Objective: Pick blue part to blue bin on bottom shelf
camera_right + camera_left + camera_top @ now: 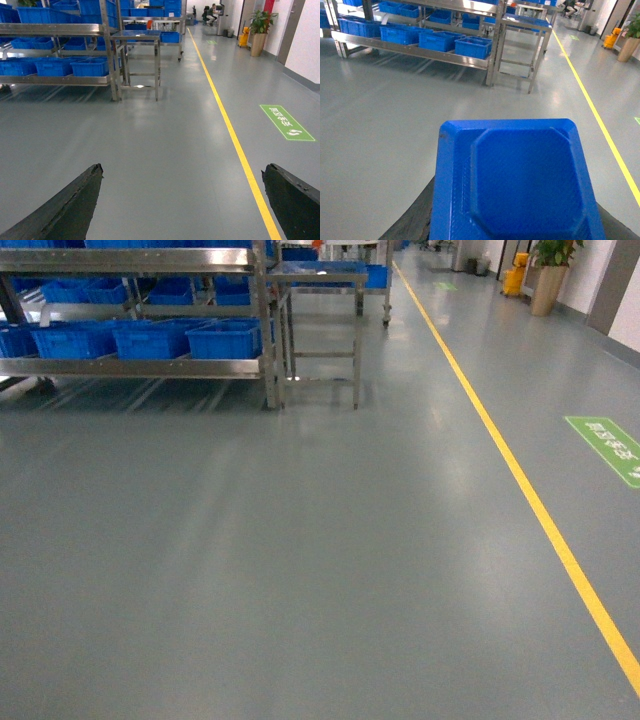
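The moulded blue plastic part [517,180], a squarish tray-like piece with cut corners and a raised octagonal panel in its middle, sits in the left tool [515,220], filling the near half of the left wrist view. Its broad face is turned up toward that camera and its length runs away from the wrist, the far edge pointing toward the rack. The dark fingers [412,220] show only as edges on either side beneath the part, closed against it.

The right tool [182,200] hangs low over the grey floor [300,560] with its two dark fingers [65,205] spread wide and nothing between them.

Far to the left stands the silver stainless steel rack [262,320]. On its bottom shelf [130,367] a row of open blue plastic bins [225,338] sits side by side; I cannot tell what lies inside them. More blue bins sit on the level above. Just right of the rack is a small steel worktop [318,280] on thin legs. A yellow floor line [520,490] runs from far to near on the right, with a green floor sign [608,448] beyond it.
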Motion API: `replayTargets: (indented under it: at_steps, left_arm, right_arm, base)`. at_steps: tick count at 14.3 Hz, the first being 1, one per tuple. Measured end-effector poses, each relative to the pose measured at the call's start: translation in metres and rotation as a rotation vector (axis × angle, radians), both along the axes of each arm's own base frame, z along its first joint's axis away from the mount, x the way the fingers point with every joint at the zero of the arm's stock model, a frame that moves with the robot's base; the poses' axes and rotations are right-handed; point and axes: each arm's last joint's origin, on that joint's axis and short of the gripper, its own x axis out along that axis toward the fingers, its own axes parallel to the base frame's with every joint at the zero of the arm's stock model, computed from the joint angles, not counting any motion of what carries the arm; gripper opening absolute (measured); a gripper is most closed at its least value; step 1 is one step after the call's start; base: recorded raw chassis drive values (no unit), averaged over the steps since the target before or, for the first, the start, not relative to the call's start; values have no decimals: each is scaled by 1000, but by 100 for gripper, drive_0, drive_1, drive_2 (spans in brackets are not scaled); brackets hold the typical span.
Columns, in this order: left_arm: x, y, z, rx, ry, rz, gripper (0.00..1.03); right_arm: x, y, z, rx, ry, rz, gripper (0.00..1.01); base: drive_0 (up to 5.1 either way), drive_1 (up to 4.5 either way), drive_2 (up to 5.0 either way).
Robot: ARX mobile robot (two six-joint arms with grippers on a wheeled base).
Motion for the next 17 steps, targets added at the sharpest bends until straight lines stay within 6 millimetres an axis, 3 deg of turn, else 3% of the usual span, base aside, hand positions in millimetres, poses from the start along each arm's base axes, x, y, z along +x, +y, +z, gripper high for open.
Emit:
replayTargets:
  at_steps: [16, 17]
  left_arm:
    - [0, 0, 0, 1, 1, 0, 43]
    - [0, 0, 0, 1, 3, 2, 43]
  right_arm:
    - [0, 0, 0, 0, 0, 0, 98]
    - [0, 0, 0, 0, -1, 0, 98]
  base:
    - [-165, -165, -165]
    - [13, 423, -398]
